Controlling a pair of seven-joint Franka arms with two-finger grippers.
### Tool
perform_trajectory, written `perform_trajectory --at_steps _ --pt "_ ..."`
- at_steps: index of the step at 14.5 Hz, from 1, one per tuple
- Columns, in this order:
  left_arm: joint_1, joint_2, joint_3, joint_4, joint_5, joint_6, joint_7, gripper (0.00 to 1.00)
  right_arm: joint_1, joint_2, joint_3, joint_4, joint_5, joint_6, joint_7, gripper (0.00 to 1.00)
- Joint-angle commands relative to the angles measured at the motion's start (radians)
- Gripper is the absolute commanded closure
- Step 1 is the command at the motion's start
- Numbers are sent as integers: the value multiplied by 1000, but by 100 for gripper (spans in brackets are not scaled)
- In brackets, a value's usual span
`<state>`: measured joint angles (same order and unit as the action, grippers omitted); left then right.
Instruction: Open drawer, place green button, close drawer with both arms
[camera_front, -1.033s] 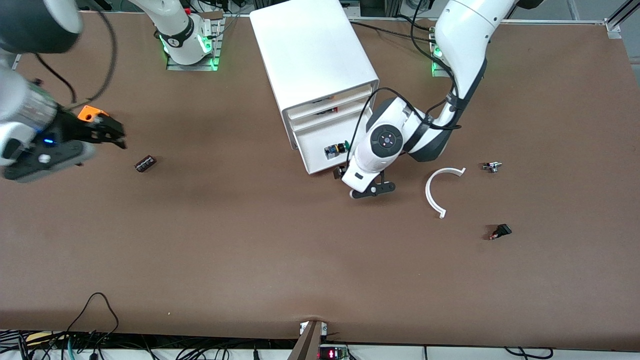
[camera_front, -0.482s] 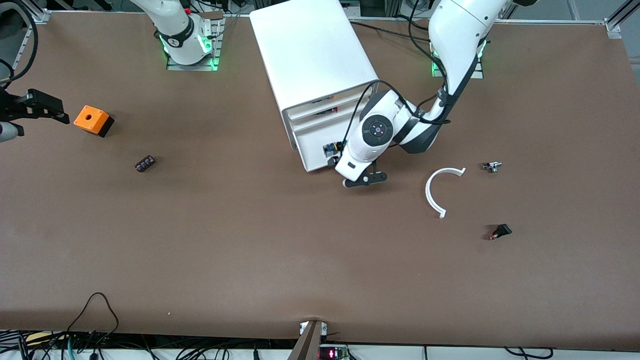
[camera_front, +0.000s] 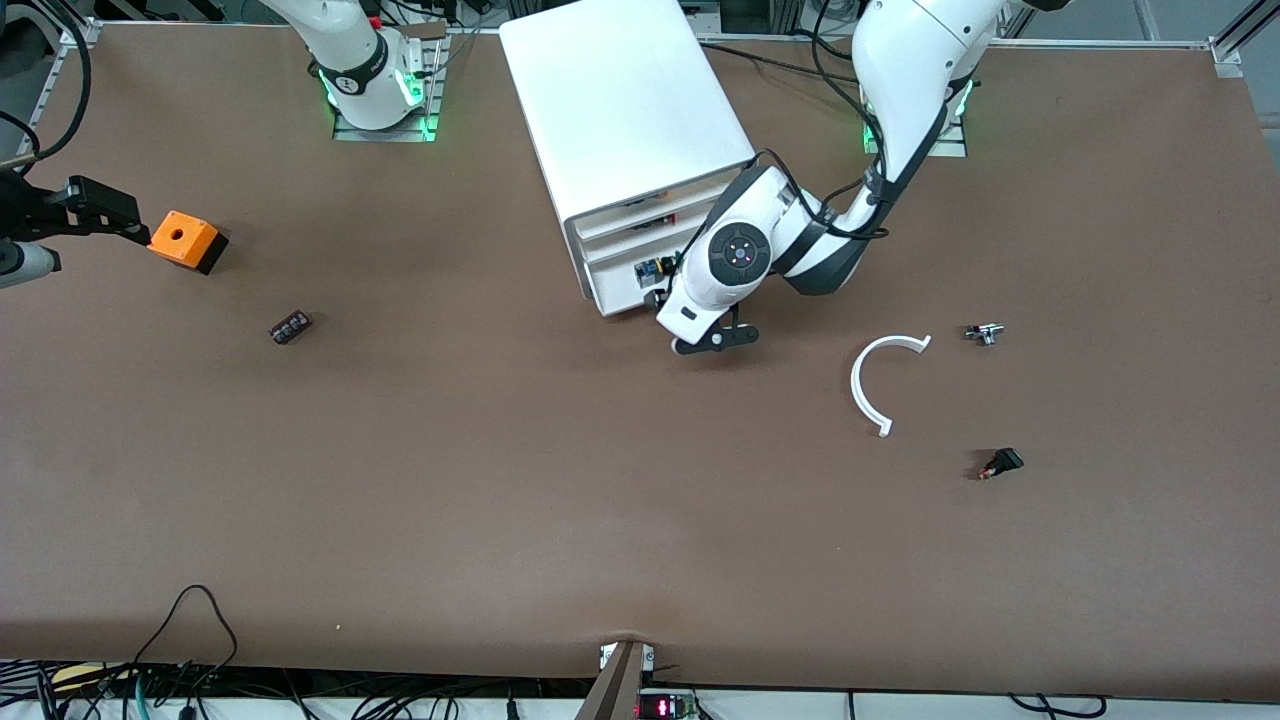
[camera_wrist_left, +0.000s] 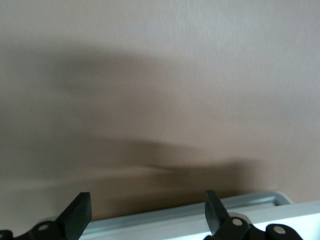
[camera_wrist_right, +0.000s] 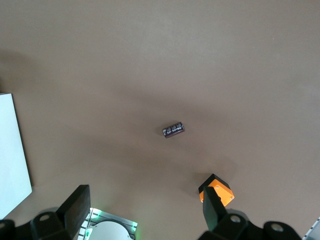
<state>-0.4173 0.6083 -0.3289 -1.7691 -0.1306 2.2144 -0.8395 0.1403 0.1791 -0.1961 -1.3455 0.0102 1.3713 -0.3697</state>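
The white cabinet (camera_front: 630, 110) stands at the middle of the table's robot side. Its lowest drawer (camera_front: 612, 292) sticks out only a little. The button (camera_front: 653, 270) lies in the drawer, partly hidden by the left arm's hand. My left gripper (camera_front: 658, 298) is open and empty, low against the drawer's front, whose white rim (camera_wrist_left: 200, 216) runs between the fingertips (camera_wrist_left: 79, 212) in the left wrist view. My right gripper (camera_front: 122, 214) is open and empty, up above the table at the right arm's end, beside the orange box (camera_front: 185, 240).
A small black part (camera_front: 290, 327) lies nearer the front camera than the orange box; both show in the right wrist view (camera_wrist_right: 173, 130) (camera_wrist_right: 218, 188). Toward the left arm's end lie a white curved piece (camera_front: 872, 385), a small metal part (camera_front: 983, 333) and a black red-tipped switch (camera_front: 1000, 463).
The left gripper has pushed the lowest drawer inward, so it sticks out much less. The right arm has swung up and away toward the table's edge by the orange box.
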Motion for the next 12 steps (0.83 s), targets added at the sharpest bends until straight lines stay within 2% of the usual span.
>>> perform_trajectory --at_steps 1,4,8,11,12 --pt "12 -25 -29 -44 -62 -16 -1 0 2 -36 1 12 -3 -41 40 0" --pt "6 -25 -30 -44 -118 -15 0 0 -1 -127 -6 -17 -7 -55 45 0" --pt "2 -21 -30 -46 -170 -18 -1 0 2 -135 4 -32 -9 -84 45 0" --pt "0 -10 -30 -46 -175 -18 -6 0 2 -112 10 -43 -10 -48 45 0" --pt "-1 -8 -30 -46 -191 -18 -6 0 1 -118 12 -82 -12 -19 45 0"
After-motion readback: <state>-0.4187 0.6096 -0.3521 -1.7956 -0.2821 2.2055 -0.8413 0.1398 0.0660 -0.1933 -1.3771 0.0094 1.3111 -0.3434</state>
